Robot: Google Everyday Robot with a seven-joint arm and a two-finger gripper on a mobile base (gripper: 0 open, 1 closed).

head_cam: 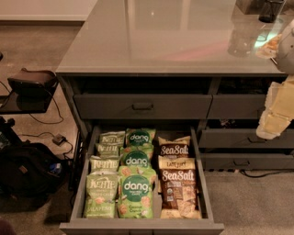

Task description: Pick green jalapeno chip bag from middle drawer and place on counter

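Note:
The middle drawer (pixel 138 226) is pulled open below the counter (pixel 170 36). Its left column holds pale olive-green Kettle jalapeno chip bags, one behind another; the front one (pixel 101 195) shows "JALAPENO" low on it. Brighter green dang bags (pixel 135 188) fill the middle column and brown Sea Salt bags (pixel 178 186) the right. My gripper (pixel 277 112), pale and blocky, hangs at the right edge of the view. It is higher than the counter top, well up and to the right of the drawer, and touches no bag.
Closed grey drawer fronts with bar handles sit above the open drawer (pixel 142 106) and to its right (pixel 241 161). A dark cup (pixel 271 10) stands at the counter's far right. A black bag (pixel 27 172), cables and a dark stand (pixel 30 82) occupy the floor at left.

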